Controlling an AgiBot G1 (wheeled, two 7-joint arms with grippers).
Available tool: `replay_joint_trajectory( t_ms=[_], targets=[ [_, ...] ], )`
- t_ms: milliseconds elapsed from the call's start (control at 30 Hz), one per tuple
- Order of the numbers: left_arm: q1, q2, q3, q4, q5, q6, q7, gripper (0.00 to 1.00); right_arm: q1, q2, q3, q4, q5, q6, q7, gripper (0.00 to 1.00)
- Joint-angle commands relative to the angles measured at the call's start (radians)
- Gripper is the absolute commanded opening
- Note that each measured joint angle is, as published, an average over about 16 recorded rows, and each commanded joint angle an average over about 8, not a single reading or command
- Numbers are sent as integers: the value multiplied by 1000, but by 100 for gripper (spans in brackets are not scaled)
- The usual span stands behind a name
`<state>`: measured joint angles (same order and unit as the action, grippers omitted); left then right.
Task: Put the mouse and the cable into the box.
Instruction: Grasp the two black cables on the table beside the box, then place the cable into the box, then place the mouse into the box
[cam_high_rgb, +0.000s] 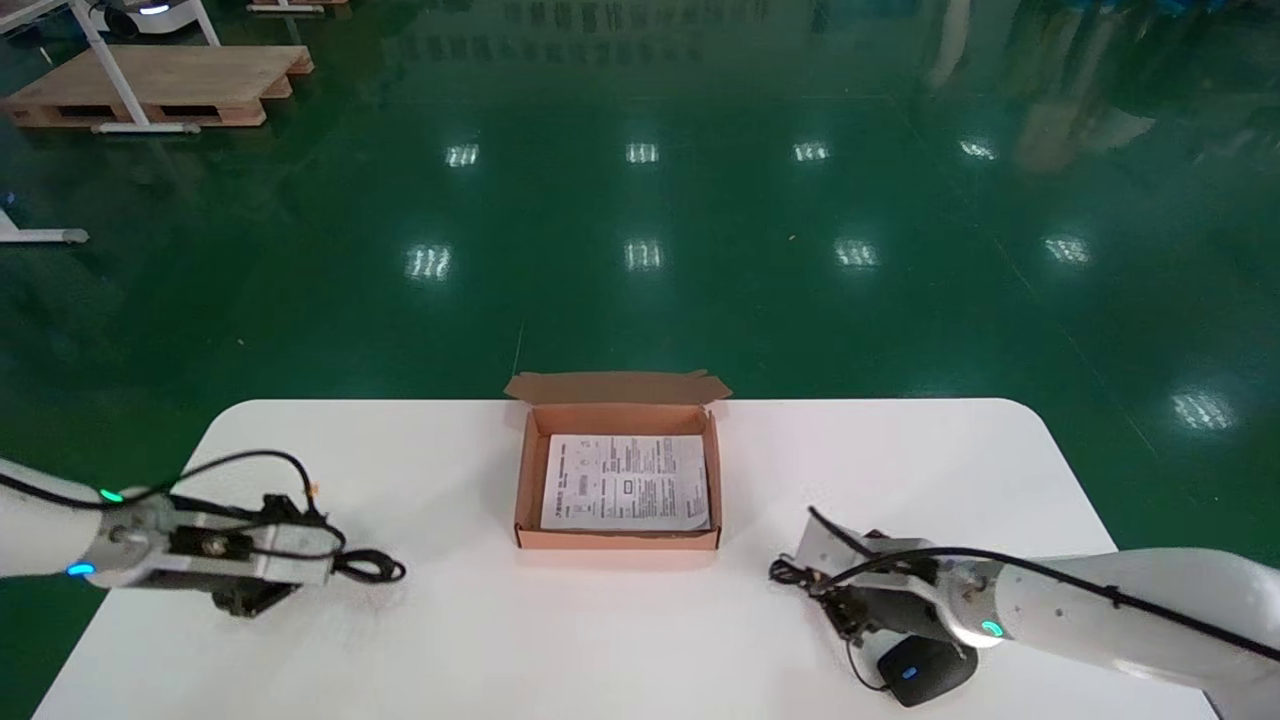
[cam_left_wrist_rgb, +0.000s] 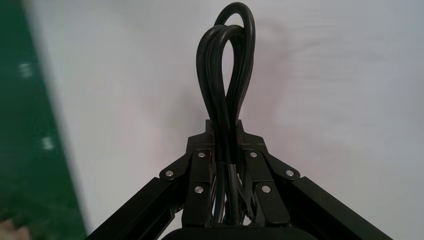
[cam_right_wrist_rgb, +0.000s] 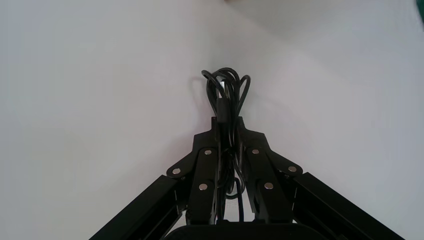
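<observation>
Nearest you, the black mouse (cam_high_rgb: 925, 672) lies on the white table (cam_high_rgb: 450, 640) beside your right wrist. Your right gripper (cam_right_wrist_rgb: 227, 122) is clamped on the mouse's bundled cord (cam_right_wrist_rgb: 227, 87). Your left gripper (cam_left_wrist_rgb: 225, 127) pinches a looped black cable (cam_left_wrist_rgb: 225, 60). Farther back, the open box (cam_high_rgb: 522, 480) holds a printed sheet (cam_high_rgb: 625, 482).

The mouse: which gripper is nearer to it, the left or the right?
Right. The right gripper is close beside the mouse, shut on the mouse cord. The left gripper is far off, on the other side of the box, shut on the cable.
</observation>
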<state>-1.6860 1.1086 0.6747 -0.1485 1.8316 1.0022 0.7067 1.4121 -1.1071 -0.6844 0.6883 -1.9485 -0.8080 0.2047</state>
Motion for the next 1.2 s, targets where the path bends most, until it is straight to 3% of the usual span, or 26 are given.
replay_joint_trajectory(
  t_ms=[33, 267, 500, 700, 1033, 1200],
  targets=[
    [-25, -19, -8, -10, -10, 10, -5, 0, 24, 22, 5, -15, -14, 0, 21, 0],
    [-49, 92, -78, -25, -117, -43, 59, 0, 211, 33, 69, -94, -7, 93, 69, 0],
    [-48, 233, -126, 17, -188, -189, 88, 0, 330, 26, 106, -151, 36, 109, 32, 0],
    [-47, 276, -147, 22, -221, -258, 82, 0, 356, 24, 114, -174, 47, 112, 15, 0],
    [-37, 240, -136, 11, -209, -227, 80, 0, 341, 24, 110, -166, 44, 108, 21, 0],
    [16, 247, -150, -45, -255, -237, 80, 0, 343, 24, 110, -167, 45, 108, 21, 0]
  ],
)
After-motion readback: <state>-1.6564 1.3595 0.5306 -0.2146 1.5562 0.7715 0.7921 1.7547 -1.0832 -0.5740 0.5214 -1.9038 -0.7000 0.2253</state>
